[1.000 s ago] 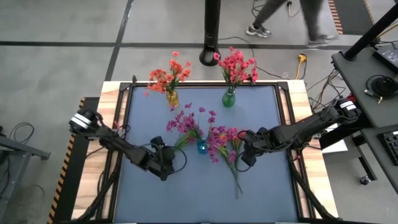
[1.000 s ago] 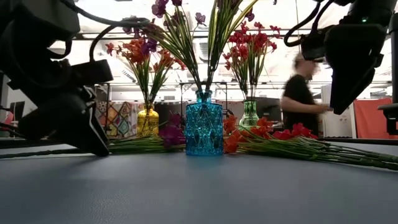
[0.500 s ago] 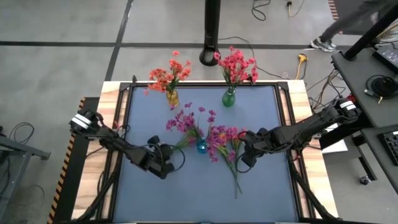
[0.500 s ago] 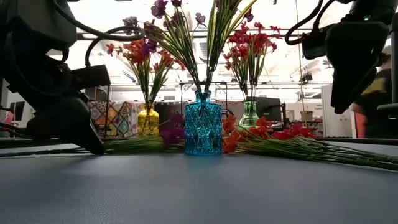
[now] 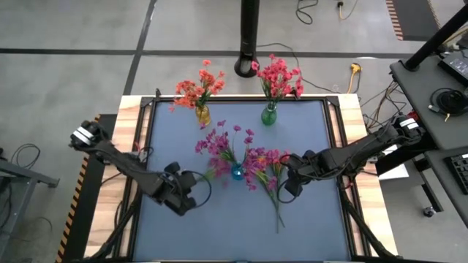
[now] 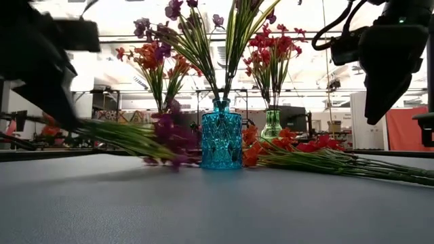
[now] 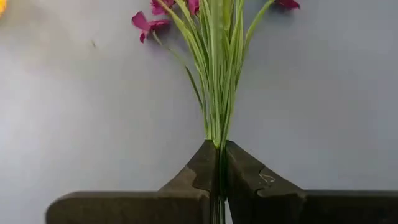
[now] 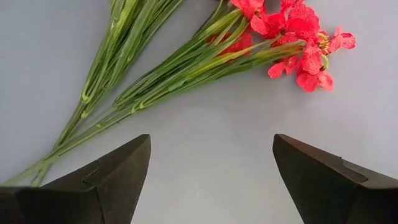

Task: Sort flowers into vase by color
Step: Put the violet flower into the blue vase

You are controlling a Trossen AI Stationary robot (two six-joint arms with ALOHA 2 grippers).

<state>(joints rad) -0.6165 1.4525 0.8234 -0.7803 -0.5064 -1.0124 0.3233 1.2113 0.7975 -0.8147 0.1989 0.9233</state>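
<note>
My left gripper (image 5: 193,187) is shut on a purple flower sprig (image 5: 212,174) left of the blue vase (image 5: 238,173), which holds purple flowers. In the low view the sprig (image 6: 129,137) slants down from the gripper (image 6: 71,122) to its blossoms (image 6: 169,142), low beside the vase. My right gripper (image 5: 287,184) hangs open above a bunch of red and purple flowers (image 5: 265,169) lying flat on the mat, with nothing between its fingers (image 8: 112,180). Orange flowers stand in a yellow vase (image 5: 202,115), red-pink ones in a green vase (image 5: 269,115). My left gripper pinches the sprig's bundled green stems (image 7: 219,140) between its two fingers, near the stem end. The fingers slant down from the table's left and lie across the stems. The stem end is lifted and the sprig tilts, blossoms lowest; whether they touch the mat, I cannot tell.
The loose flowers' stems (image 5: 278,215) reach toward the near edge of the blue mat (image 5: 219,234). A black pole base (image 5: 247,66) stands beyond the far edge. A desk with gear (image 5: 439,88) is to the right.
My left gripper has taken hold of the purple sprig's stems and risen, drawing back a little toward the table's left and near edges. The stem end has come up off the mat, so the sprig now slants with its blossoms low. A person in the background has walked out of view.
</note>
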